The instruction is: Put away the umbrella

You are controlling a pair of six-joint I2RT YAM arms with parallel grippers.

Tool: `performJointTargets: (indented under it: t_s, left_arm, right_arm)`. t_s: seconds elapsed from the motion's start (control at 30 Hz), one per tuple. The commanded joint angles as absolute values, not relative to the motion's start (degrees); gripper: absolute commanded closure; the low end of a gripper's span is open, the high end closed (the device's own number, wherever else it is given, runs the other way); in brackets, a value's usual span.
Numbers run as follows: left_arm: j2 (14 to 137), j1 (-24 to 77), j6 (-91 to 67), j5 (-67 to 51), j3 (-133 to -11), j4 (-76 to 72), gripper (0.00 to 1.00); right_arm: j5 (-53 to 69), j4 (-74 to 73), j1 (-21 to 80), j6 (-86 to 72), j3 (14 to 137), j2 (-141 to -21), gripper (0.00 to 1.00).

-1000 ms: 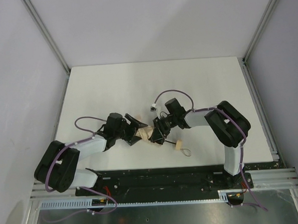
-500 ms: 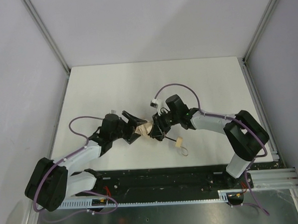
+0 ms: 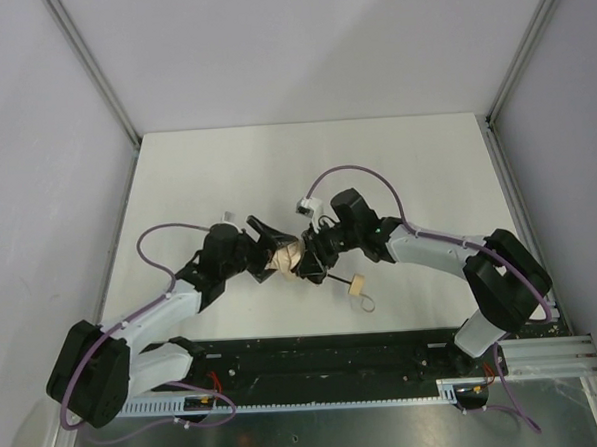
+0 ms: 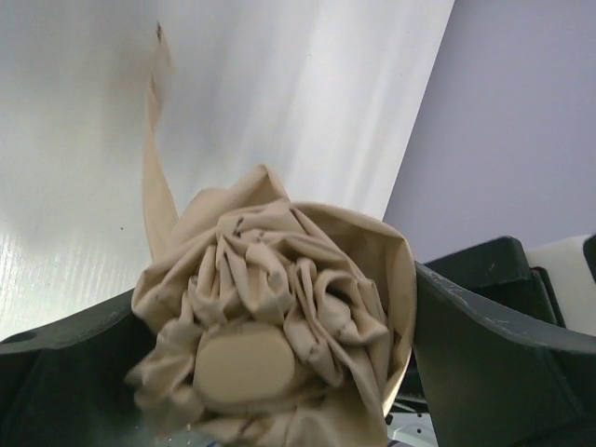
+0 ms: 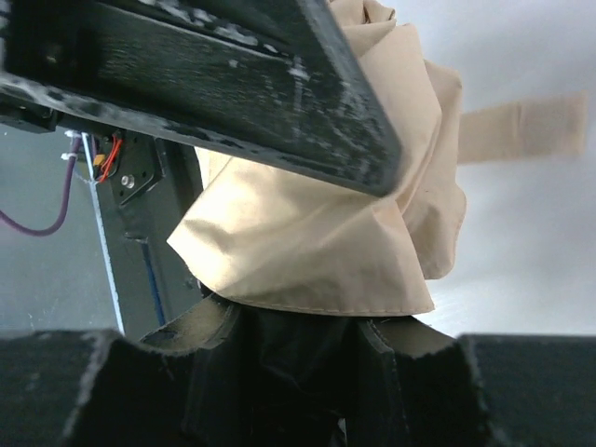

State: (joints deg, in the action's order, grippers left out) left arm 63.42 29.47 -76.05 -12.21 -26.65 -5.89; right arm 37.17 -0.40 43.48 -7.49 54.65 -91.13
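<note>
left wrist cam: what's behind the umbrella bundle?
Behind the umbrella: white table, the tan strap trailing away over it, purple wall beyond. Shaft and handle are covered by the bunched fabric here.

The umbrella [image 4: 279,298] runs off below, perhaps blurred there.
</note>
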Motion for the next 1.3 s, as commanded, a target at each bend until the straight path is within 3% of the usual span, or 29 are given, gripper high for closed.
performJointTargets:
  t_s: [0.0,0.13,0.23,0.33,0.43,0.53,0.63,0.83,0.97,1.07,1.27]
  left_arm:
    - [64.8,30.88,-73.48,-12.99,-29.31,-10.21,0.06]
    - [63.49,31.56,-72.6,-13.39,-28.45,-12.95,0.12]
    - [62.03,31.67,-72.65,-12.58,-27.04,-14.06,0.27]
    - [61.41,31.64,-72.36,-11.7,-26.36,-15.16,0.5]
    - [62.06,31.6,-71.12,-12.14,-26.95,-16.17,0.82]
    - [63.21,31.6,-71.4,-13.04,-27.73,-16.64,0.97]
    - [63.76,31.66,-72.9,-13.9,-27.56,-17.79,1.0]
    - [60.67,31.33,-75.26,-12.37,-25.12,-22.38,1.0]
    - [59.54,30.59,-74.11,-12.52,-25.48,-24.99,1.0]
    - [58.8,29.87,-74.06,-12.96,-25.23,-26.62,1.0]
    - [57.12,29.62,-73.97,-12.92,-25.08,-29.32,1.0]
  right_arm:
    - [43.88,5.2,44.35,-8.51,56.43,-88.78,1.0]
    - [45.86,5.63,43.71,-9.92,56.43,-89.73,1.0]
    - [48.09,5.49,42.4,-10.73,56.65,-90.34,1.0]
    - [49.18,3.66,41.43,-9.94,57.19,-90.51,1.0]
    - [49.65,1.38,40.74,-8.9,57.73,-90.48,1.0]
    - [47.58,-1.53,40.97,-8.03,58.21,-90.38,0.99]
    - [44.21,-2.9,40.7,-9.6,58.4,-90.08,0.88]
    - [39.61,-4.97,40.11,-17.2,58.41,-87.13,0.39]
    - [38.64,-7.78,40.02,-21.32,58.37,-82.56,0.14]
    - [37.87,-9.85,38.68,-23.68,58.34,-78.03,0.03]
    - [34.31,-12.91,35.25,-26.33,58.31,-68.8,0.01]
